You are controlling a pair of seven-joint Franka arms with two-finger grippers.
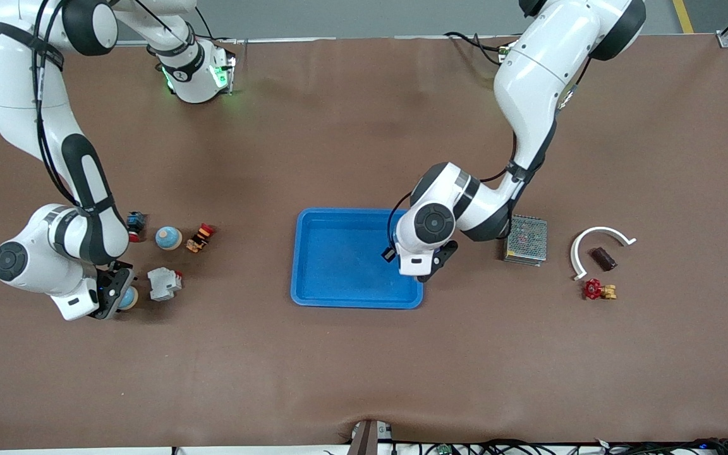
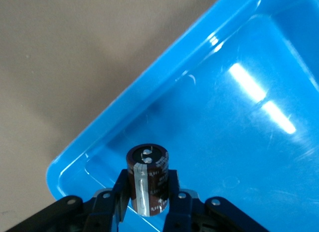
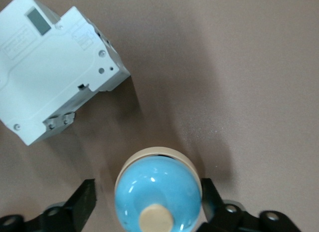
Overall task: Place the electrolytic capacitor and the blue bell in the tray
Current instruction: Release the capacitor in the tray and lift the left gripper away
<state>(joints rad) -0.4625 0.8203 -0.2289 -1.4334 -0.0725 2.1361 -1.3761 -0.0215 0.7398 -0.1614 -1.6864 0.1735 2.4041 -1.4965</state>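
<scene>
The bright blue tray (image 1: 339, 253) lies mid-table. My left gripper (image 1: 428, 268) hangs over the tray's corner toward the left arm's end, shut on a dark brown electrolytic capacitor (image 2: 147, 178) held upright above the tray floor (image 2: 234, 122). My right gripper (image 1: 116, 297) is low at the table toward the right arm's end. It is open, with its fingers (image 3: 84, 198) on either side of a light blue bell (image 3: 158, 194) with a cream knob. One finger is close against the bell and the other stands apart. The bell (image 1: 129, 297) peeks out beside the gripper.
A white breaker block (image 1: 163, 284) (image 3: 55, 67) lies beside the bell. A second blue bell (image 1: 168, 237), an orange-red part (image 1: 200, 237) and a small blue part (image 1: 135, 222) lie farther back. A mesh metal box (image 1: 526, 239), white arc (image 1: 598, 243) and red valve (image 1: 598, 290) lie toward the left arm's end.
</scene>
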